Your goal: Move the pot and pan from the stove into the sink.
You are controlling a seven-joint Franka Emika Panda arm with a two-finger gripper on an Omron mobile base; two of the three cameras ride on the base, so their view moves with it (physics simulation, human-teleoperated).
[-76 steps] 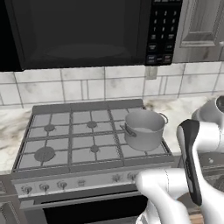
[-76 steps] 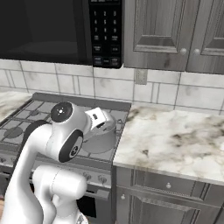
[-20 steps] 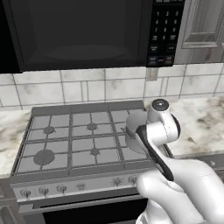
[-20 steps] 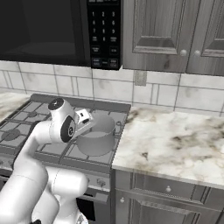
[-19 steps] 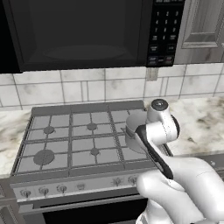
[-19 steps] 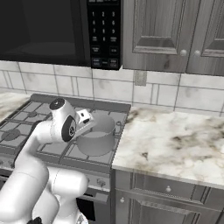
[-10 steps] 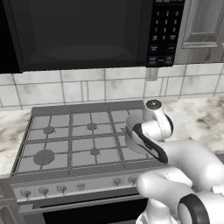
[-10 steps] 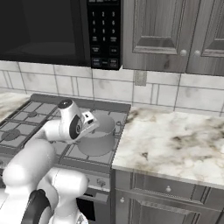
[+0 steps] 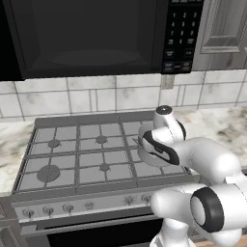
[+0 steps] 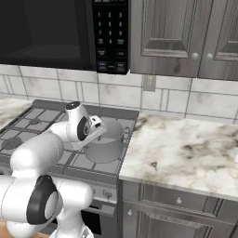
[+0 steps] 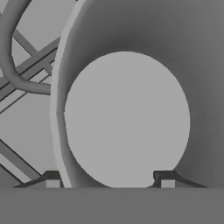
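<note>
The grey metal pot (image 10: 109, 146) stands on the right front burner of the stove (image 9: 77, 159); the arm partly covers the pot (image 9: 146, 158) in the left base view. My gripper (image 10: 102, 134) reaches down at the pot's left rim. The hand view looks into the pot (image 11: 127, 118), with its flat round bottom close below. My gripper (image 11: 109, 181) is open: one fingertip (image 11: 52, 179) is outside the pot wall and the other is inside, so the rim runs between them. The pan and the sink are out of view.
A black microwave (image 9: 91, 34) hangs low over the stove. A marble counter (image 10: 186, 148) stretches to the right, under grey wall cabinets (image 10: 176, 32). A tiled backsplash with an outlet (image 10: 148, 82) runs behind. Knobs (image 9: 67, 208) line the stove's front edge.
The arm has swung from its raised pose in front of the stove down to the pot. In the last second the hand rose a little at the pot's rim.
</note>
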